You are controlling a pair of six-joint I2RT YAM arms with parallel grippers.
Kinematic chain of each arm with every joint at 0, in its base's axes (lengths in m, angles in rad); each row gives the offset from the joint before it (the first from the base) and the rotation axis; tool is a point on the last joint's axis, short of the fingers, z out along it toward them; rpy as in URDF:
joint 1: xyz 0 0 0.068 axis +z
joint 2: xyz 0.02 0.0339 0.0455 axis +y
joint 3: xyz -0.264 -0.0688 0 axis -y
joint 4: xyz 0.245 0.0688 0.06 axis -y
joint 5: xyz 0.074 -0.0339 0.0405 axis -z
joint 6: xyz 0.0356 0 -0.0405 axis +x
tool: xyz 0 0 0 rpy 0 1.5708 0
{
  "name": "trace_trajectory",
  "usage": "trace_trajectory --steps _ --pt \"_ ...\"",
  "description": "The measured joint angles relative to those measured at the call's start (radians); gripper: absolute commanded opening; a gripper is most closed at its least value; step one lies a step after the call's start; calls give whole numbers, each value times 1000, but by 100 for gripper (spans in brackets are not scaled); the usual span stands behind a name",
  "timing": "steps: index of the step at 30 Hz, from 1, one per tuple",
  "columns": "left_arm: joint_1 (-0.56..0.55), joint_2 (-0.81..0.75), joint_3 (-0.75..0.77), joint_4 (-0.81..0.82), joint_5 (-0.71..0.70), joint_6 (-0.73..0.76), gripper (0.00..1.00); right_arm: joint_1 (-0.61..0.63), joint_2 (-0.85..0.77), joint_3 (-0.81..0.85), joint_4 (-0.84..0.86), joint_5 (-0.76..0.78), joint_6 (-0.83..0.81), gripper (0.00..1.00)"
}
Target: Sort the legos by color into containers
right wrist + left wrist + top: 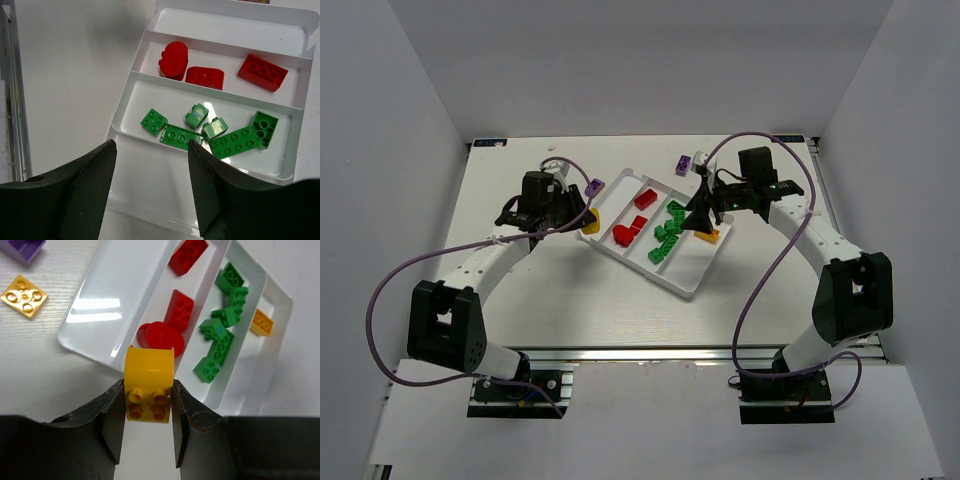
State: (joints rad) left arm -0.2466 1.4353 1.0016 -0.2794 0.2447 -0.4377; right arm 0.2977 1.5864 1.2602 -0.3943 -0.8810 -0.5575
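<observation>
Sorting looks over halfway done: red legos (179, 310) and green legos (220, 340) fill the two middle compartments of the white tray (688, 290), with a yellow-orange brick (261, 321) in the right one. Left gripper (148, 410) is clamped on a yellow brick (148, 372) at the tray's left corner, while the right gripper (150, 165) hangs spread and empty over the greens. Two purple bricks (594, 186) and a flat yellow plate (24, 296) are left on the table (570, 300).

My left arm (488, 262) & right arm (815, 235): white links w/ black joint blocks, black bases. Thin purple cables (370, 310) loop off each. Right gripper (150, 155): matte-black, wedge-shaped fingers.
</observation>
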Motion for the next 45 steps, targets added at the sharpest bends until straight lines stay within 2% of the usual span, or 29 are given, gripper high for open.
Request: trace_trajectory --steps 6,16,29,38,45 --pt "-36 -12 -2 59 18 -61 12 0 -4 0 0 17 35 54" --pt "-107 14 13 116 56 -98 12 0 -51 -30 4 50 69 45" --pt "-156 69 34 198 81 -127 13 0 -54 -32 3 87 79 42" --pt "-181 195 81 262 149 -115 14 -16 -68 -34 4 98 79 43" --pt "-182 308 169 243 194 -58 14 -34 -69 -47 6 98 79 43"
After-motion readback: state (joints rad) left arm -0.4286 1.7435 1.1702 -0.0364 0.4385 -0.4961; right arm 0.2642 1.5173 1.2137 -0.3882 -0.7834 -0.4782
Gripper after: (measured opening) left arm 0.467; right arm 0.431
